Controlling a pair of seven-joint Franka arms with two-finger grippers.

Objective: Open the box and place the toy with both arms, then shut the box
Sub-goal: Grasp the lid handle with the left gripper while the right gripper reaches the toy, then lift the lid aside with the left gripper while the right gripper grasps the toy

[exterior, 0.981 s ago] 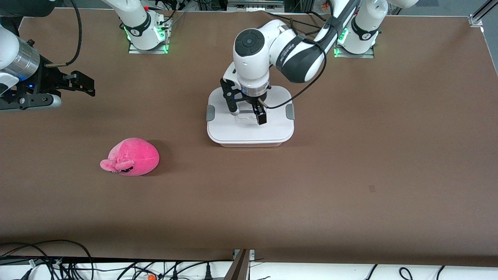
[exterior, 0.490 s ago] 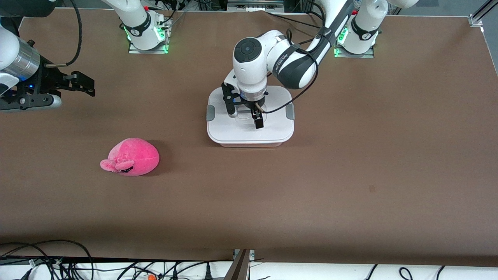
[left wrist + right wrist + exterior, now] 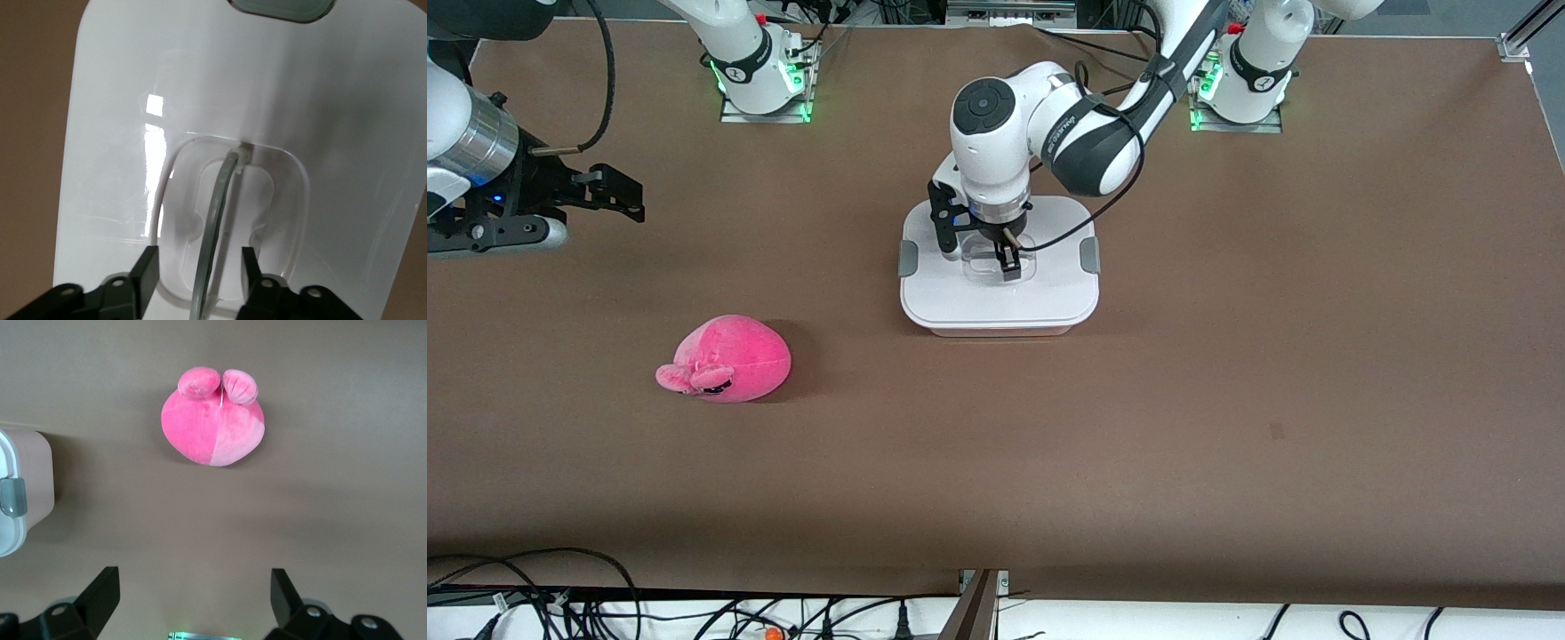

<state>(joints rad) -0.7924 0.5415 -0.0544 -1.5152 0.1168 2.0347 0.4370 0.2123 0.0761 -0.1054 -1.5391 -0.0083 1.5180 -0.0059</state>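
Brown tabletop: my left gripper straddles the box handle, fingers narrowly apart (lid on); right gripper waits spread wide above the toy.

The toy lies on the table, nearer the front camera than the box, toward the right arm's end.

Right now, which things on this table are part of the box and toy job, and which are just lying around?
Part of the job:
- box, lid on
- toy, on the table
- left gripper, fingers open around the lid's handle
- right gripper, open, waiting

Lying about:
- cables along the table's edge
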